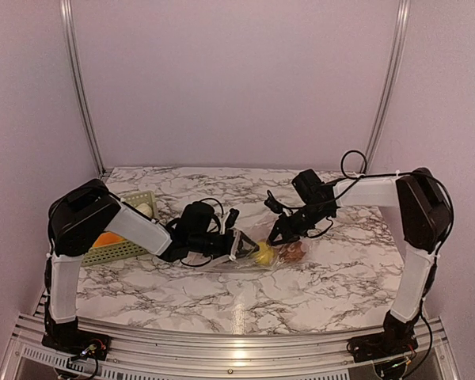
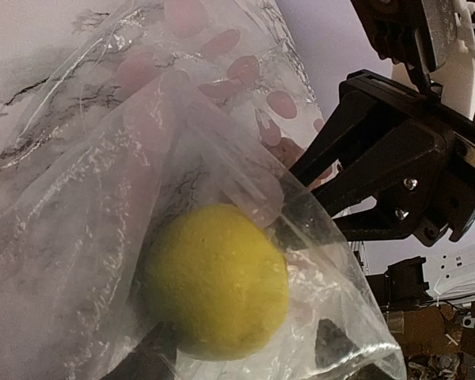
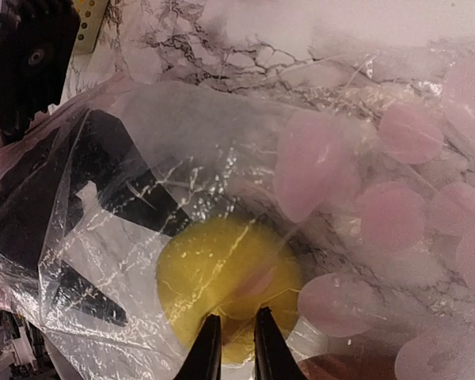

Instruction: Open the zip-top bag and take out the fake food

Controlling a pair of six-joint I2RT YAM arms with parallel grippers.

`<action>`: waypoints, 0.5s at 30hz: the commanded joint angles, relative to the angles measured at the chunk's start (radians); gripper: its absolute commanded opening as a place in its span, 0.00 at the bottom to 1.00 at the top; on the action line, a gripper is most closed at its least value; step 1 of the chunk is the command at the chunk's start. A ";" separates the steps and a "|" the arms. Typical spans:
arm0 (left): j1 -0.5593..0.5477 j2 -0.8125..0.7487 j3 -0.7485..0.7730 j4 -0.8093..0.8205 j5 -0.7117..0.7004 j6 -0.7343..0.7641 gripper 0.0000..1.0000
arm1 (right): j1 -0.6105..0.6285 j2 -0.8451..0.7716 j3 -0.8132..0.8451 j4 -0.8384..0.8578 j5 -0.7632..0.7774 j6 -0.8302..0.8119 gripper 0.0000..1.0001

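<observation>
Fake food [image 2: 218, 289] inside zip-top bag [image 2: 87, 237]; left end effector [image 2: 237, 352] splayed around it; right end effector [image 3: 231, 342], angled down, seemingly closing on bag.

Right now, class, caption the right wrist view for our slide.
Right tool closing on the clear zip-top bag just over the yellow fake food inside.

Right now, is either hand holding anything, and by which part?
The right hand is still closing on the clear bag's film just over the yellow ball. The left hand is open around the ball, gripping nothing I can see.
</observation>
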 commanded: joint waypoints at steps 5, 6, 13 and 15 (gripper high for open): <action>-0.026 0.079 0.077 0.007 0.035 0.010 0.67 | 0.039 0.041 0.053 -0.057 0.012 -0.026 0.09; -0.029 0.087 0.093 -0.015 0.034 0.025 0.68 | 0.038 0.041 0.051 -0.059 0.014 -0.029 0.09; -0.044 0.115 0.156 -0.166 -0.008 0.112 0.69 | 0.036 0.025 0.042 -0.074 0.041 -0.039 0.07; -0.042 0.109 0.145 -0.164 -0.008 0.117 0.57 | 0.031 0.016 0.045 -0.072 0.049 -0.030 0.07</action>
